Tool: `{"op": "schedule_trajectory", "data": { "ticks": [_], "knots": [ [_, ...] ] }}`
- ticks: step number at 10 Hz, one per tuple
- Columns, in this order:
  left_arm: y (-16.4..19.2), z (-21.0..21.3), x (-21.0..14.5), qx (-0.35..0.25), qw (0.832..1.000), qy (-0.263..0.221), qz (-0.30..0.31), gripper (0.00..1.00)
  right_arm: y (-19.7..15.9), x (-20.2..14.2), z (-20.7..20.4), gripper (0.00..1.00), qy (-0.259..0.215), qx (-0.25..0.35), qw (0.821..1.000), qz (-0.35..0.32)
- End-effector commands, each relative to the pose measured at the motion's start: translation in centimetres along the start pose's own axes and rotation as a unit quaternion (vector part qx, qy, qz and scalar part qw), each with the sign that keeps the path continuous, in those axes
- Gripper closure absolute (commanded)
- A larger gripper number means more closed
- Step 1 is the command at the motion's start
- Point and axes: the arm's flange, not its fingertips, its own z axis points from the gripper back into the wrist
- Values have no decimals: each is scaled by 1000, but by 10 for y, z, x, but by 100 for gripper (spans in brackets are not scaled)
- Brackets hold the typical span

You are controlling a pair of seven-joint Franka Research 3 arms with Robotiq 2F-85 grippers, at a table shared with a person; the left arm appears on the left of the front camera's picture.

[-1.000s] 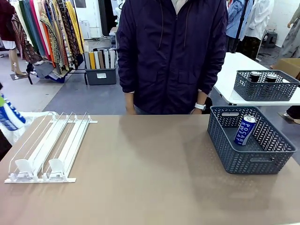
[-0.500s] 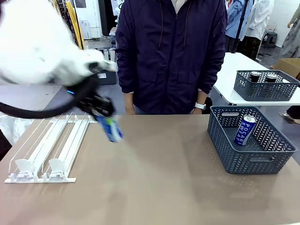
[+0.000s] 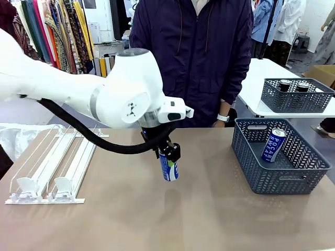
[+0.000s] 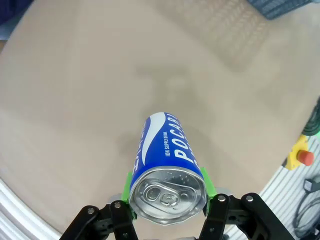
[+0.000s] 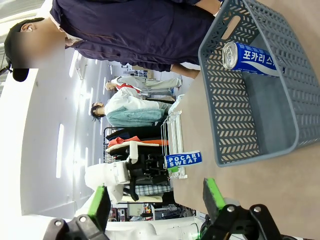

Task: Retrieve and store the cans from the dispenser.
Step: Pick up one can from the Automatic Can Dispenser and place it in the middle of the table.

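The left gripper [image 3: 168, 155] clamps a blue-and-white can [image 3: 169, 167] (top end up) above the table [image 3: 157, 219], the dispenser [image 3: 52, 167] off to its left, the basket [image 3: 280, 180] to its right. The right gripper [image 5: 156, 200] stands open.

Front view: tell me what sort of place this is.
Probably a robot test setup in a clothing shop or storeroom: clothes racks hang behind the brown table, where the left gripper carries a blue can between a wire dispenser and a grey basket.
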Motion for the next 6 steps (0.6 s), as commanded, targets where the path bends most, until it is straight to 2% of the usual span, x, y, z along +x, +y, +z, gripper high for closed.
{"op": "schedule_trajectory", "data": {
  "ticks": [1, 5, 6],
  "knots": [
    [-3, -15, 9, 30, 1000, 7, 5, 100, 3, 0, 0, 0, 0, 4, 1000, -1],
    [-4, -27, 13, 30, 999, 26, 7, 100, 3, 0, 0, 0, 0, 4, 1000, -1],
    [-4, -26, 12, 22, 999, 35, 7, 58, 3, 0, 0, 0, 0, 4, 1000, -1]
  ]
}}
